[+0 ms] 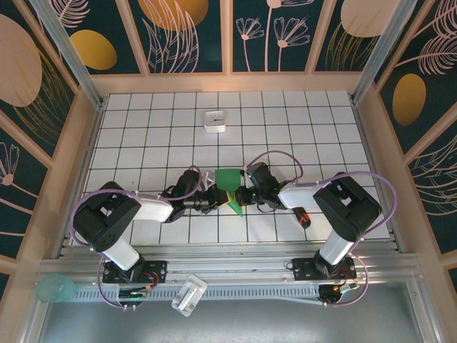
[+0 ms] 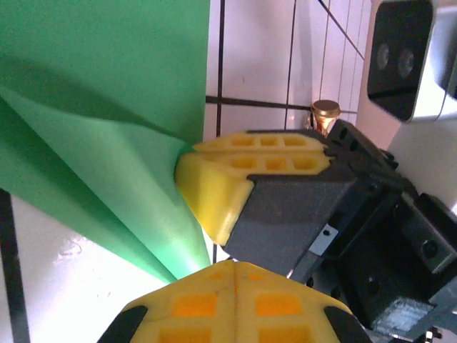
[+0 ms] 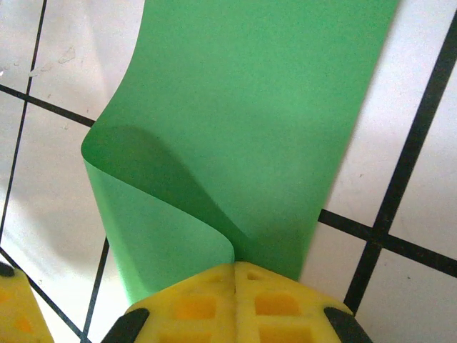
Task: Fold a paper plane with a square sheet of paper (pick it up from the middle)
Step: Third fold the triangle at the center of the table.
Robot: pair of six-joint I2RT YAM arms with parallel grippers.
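While both grippers are sitting close together at the middle of the tiled table [image 1: 143,136], the green sheet of paper [image 1: 229,183] is lying between them, folded into a narrow wedge. Its long axis is running roughly top to bottom in the overhead view, with the thin tip pointing toward the lower right. The right gripper [image 1: 243,194] is pinching the sheet, pads pressed together, with one layer curling up beside them. The left gripper [image 1: 223,201] is also shut, but holding no part of the sheet.

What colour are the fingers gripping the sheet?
Yellow fingers, clearest in the left wrist view, closed on the green sheet of paper.
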